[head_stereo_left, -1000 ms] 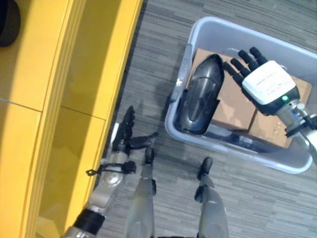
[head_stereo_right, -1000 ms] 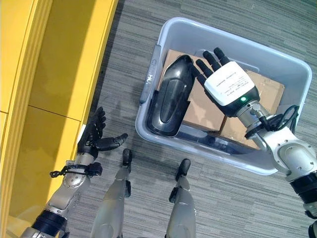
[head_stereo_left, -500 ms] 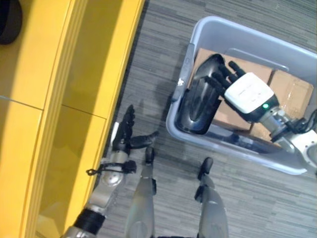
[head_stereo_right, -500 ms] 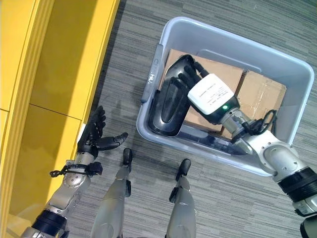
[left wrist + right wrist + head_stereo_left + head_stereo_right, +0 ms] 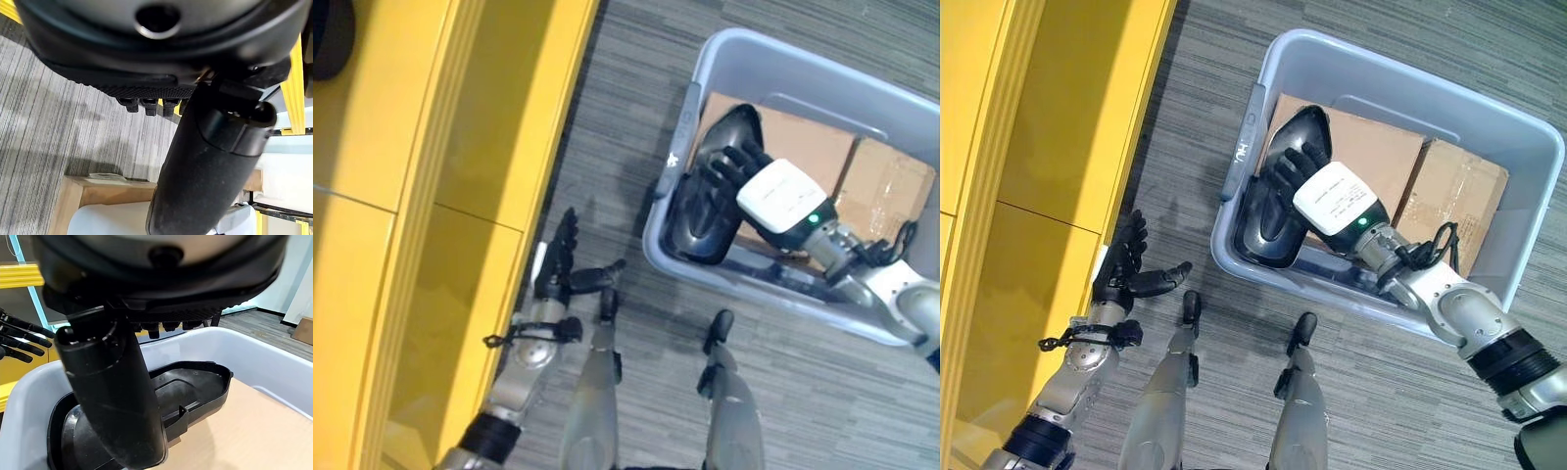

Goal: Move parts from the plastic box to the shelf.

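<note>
Right hand [image 5: 1317, 191] is down inside the plastic box [image 5: 1489, 122], fingers spread and relaxed over the black part [image 5: 1273, 211]; the wrist view shows the thumb [image 5: 115, 396] lying over the part's hollow side, not curled round it. Contact between fingers and part cannot be told. The part leans against the box wall nearest the shelf, just beside the hand, with its far end resting on a cardboard box [image 5: 1371, 157]. A second cardboard box [image 5: 1454, 201] sits beyond the wrist. Left hand [image 5: 1126, 269] hangs open over the carpet [image 5: 1195, 117], close beside the yellow shelf [image 5: 1058, 147], holding nothing.
</note>
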`<state>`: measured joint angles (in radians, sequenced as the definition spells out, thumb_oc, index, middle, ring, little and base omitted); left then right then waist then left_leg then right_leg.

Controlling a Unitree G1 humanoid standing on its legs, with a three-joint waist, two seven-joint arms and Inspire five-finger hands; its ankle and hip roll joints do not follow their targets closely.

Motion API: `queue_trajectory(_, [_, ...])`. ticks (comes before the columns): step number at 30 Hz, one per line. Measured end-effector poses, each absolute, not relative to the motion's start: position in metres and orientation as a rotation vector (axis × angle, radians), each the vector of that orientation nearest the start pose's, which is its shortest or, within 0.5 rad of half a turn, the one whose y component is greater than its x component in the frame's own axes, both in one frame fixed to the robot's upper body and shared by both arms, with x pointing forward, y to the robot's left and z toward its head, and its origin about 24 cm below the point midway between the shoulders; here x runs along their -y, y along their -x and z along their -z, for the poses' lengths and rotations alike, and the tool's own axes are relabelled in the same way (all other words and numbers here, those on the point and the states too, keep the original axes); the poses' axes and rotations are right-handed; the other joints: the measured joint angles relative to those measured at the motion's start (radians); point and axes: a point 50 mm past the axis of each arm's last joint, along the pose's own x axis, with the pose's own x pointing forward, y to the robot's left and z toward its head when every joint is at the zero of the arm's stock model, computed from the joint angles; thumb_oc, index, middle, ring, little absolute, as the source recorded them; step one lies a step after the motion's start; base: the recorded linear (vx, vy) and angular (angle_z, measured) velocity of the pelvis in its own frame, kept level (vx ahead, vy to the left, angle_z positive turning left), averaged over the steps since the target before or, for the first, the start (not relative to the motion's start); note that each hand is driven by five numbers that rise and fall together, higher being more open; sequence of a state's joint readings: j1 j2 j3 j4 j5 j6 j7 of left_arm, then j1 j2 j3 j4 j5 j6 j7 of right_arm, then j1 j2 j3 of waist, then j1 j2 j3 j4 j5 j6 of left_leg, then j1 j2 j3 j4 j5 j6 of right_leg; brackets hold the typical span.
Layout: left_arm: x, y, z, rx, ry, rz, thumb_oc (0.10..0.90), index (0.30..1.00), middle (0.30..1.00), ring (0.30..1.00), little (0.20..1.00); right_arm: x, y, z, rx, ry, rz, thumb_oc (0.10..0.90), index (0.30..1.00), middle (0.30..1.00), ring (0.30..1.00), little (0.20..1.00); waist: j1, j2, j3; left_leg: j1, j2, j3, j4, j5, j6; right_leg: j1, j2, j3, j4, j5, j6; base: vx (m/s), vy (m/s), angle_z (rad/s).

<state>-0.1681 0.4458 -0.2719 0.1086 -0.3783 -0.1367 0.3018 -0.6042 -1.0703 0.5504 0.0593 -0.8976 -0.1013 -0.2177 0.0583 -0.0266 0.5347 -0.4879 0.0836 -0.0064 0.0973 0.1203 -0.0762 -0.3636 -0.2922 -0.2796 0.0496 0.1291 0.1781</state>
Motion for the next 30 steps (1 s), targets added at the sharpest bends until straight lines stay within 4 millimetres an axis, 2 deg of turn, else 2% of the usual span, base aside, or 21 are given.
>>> queue_trajectory(9, [-0.184,-0.280,-0.067,0.100,-0.071,-0.052,0.900,1.000,1.000,1.000,1.000,0.220,-0.326,-0.182,0.576,2.036,-0.145,0.900,1.000,1.000,1.000,1.000,0.001,0.001,0.000,-0.044,0.000,-0.002,0.001,0.009,0.002,-0.056,-0.004,0.002,0.030,-0.009,-0.001,0.00,0.000,0.00])
queue_trajectory(15, [-0.184,-0.279,-0.068,0.115,-0.064,-0.061,0.900,1.000,1.000,1.000,1.000,0.230,-0.339,-0.182,0.505,2.104,-0.132,0.900,1.000,1.000,1.000,1.000,0.008,0.003,0.001,-0.110,-0.002,-0.004,0.004,0.020,0.003,-0.139,-0.011,0.006,0.070,-0.020,-0.002,0.00,0.000,0.00])
queue_trajectory(27, [-0.185,-0.277,-0.074,0.149,-0.048,-0.066,0.900,1.000,1.000,1.000,1.000,0.224,-0.344,-0.226,0.608,2.183,-0.049,0.900,1.000,1.000,1.000,1.000,-0.006,0.000,0.000,-0.297,0.002,-0.058,0.071,0.030,-0.010,-0.370,-0.033,0.009,0.293,-0.109,-0.032,0.01,-0.005,0.06])
queue_trajectory(28, [-0.185,-0.277,-0.073,0.146,-0.049,-0.064,0.900,1.000,1.000,1.000,1.000,0.223,-0.345,-0.228,0.613,2.189,-0.047,0.673,0.682,0.682,0.682,0.682,-0.006,-0.001,-0.001,-0.304,0.004,-0.062,0.072,0.032,-0.013,-0.383,-0.034,0.013,0.305,-0.111,-0.036,0.02,0.000,0.05])
queue_trajectory(29, [-0.184,-0.276,-0.072,0.142,-0.048,-0.060,0.900,1.000,1.000,1.000,1.000,0.221,-0.346,-0.230,0.620,2.197,-0.047,0.400,0.300,0.300,0.300,0.300,-0.005,-0.002,-0.001,-0.313,0.005,-0.065,0.072,0.032,-0.014,-0.404,-0.037,0.018,0.325,-0.117,-0.040,0.03,0.009,0.03])
queue_trajectory(30, [-0.184,-0.275,-0.071,0.139,-0.047,-0.062,0.900,1.000,1.000,1.000,1.000,0.221,-0.347,-0.229,0.618,2.195,-0.046,0.400,0.300,0.300,0.300,0.300,-0.002,-0.002,-0.001,-0.315,0.006,-0.067,0.068,0.032,-0.014,-0.411,-0.037,0.020,0.333,-0.117,-0.040,0.03,0.009,0.04])
